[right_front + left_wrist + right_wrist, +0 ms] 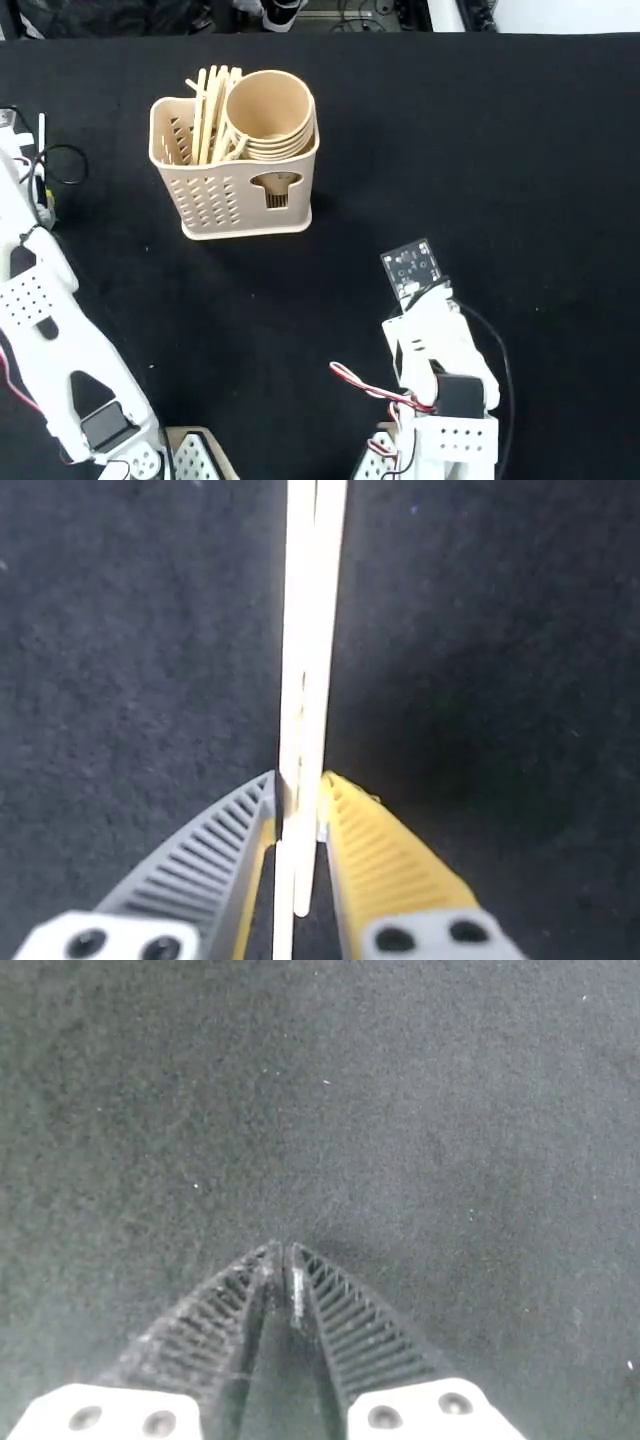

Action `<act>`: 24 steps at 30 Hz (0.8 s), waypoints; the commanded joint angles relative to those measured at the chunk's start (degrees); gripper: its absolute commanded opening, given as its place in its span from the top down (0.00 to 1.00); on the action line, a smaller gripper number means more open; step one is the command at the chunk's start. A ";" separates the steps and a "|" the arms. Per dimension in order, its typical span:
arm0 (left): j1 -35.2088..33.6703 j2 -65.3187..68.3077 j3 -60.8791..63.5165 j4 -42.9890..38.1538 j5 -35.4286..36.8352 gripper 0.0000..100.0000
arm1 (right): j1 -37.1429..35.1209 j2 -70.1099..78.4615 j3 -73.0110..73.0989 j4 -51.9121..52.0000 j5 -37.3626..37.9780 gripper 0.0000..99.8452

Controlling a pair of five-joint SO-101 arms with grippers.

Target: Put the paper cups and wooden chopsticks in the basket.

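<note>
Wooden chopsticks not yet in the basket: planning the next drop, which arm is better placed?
Left. The left gripper is shut on pale wooden chopsticks; the right gripper is shut and empty above the black cloth.

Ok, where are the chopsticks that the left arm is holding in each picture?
High view: the chopsticks are a thin pale line at the far left edge, well left of the basket.
Left wrist view: in the middle, pinched in the left tool.
Right wrist view: the right tool, shut, over the black cloth.
Shared landmark: that black cloth, in all three.
</note>
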 commanded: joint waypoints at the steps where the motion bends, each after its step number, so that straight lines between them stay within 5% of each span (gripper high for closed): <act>1: 1.36 1.85 -9.71 5.98 -0.35 0.97 | -0.70 -3.82 -0.48 0.26 0.18 0.99; 11: 0.57 -0.35 -18.24 6.15 3.96 0.97 | -0.70 -3.82 -0.48 0.09 0.18 0.99; 19: -0.40 -10.64 -3.82 5.98 2.99 0.97 | -0.70 -3.82 -0.48 0.09 0.18 0.99; 24: -0.40 -9.85 2.68 5.10 -3.52 0.97 | -0.70 -3.82 -0.48 0.26 0.18 0.99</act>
